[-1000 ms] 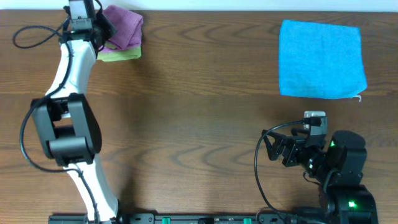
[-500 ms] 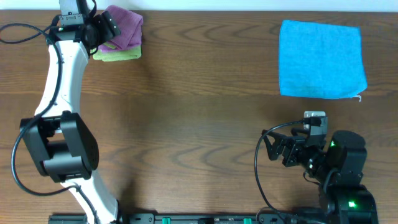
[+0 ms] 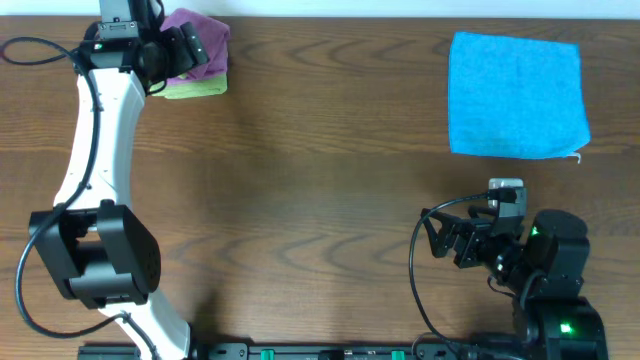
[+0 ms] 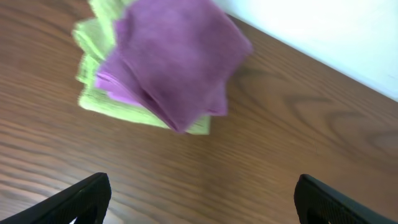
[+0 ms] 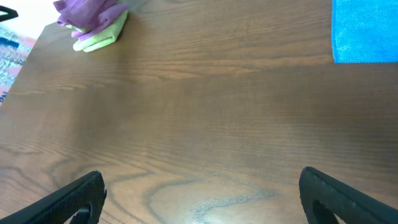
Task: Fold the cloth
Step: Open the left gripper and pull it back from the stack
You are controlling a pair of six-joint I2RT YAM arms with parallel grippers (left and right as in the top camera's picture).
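The left gripper (image 4: 202,200) is released, its jaws standing wide apart at the bottom corners of the left wrist view with nothing between them. Just ahead of it, and a little to its left, lies the folded purple microfibre cloth (image 4: 174,62), loosely bunched and resting on top of a lime-green folded cloth (image 4: 109,104) whose edges stick out beneath it on the near and left sides. From overhead, the left gripper (image 3: 185,48) is at the pile's edge on the dark brown wooden table (image 3: 320,180), and part of the purple cloth (image 3: 207,38) shows just beyond it, with the green cloth (image 3: 198,90) beside it; whether a finger touches the pile cannot be told. The right gripper (image 5: 202,198) is also released and empty, jaws spread over bare wood. A bright blue square terry towel (image 5: 367,31) lies flat ahead of it to its right, and the purple-and-green pile (image 5: 87,15) is far ahead to its left.
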